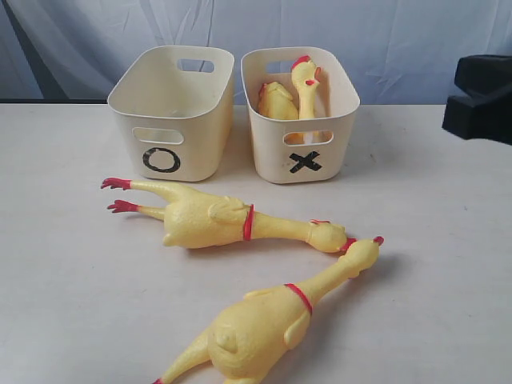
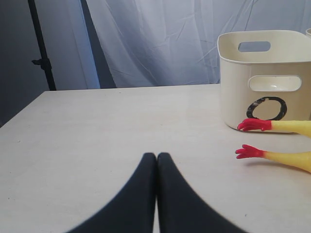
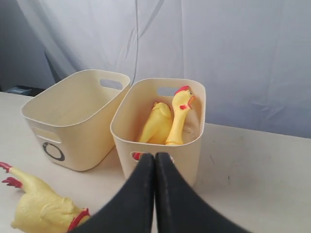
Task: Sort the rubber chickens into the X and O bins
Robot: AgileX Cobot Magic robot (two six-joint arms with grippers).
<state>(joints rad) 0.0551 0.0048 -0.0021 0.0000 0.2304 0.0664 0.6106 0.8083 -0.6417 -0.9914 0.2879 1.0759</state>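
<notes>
Two large rubber chickens lie on the table: one stretches across in front of the bins, its red feet near the O bin; the other lies nearer the front, its head touching the first one's head. Two smaller chickens stand inside the X bin, also seen as chickens in the right wrist view. My left gripper is shut and empty over bare table, left of the O bin. My right gripper is shut and empty, raised to the right of the X bin.
A black part of the right arm shows at the right edge of the exterior view. A pale cloth backdrop hangs behind the table. A dark stand pole rises at the far left.
</notes>
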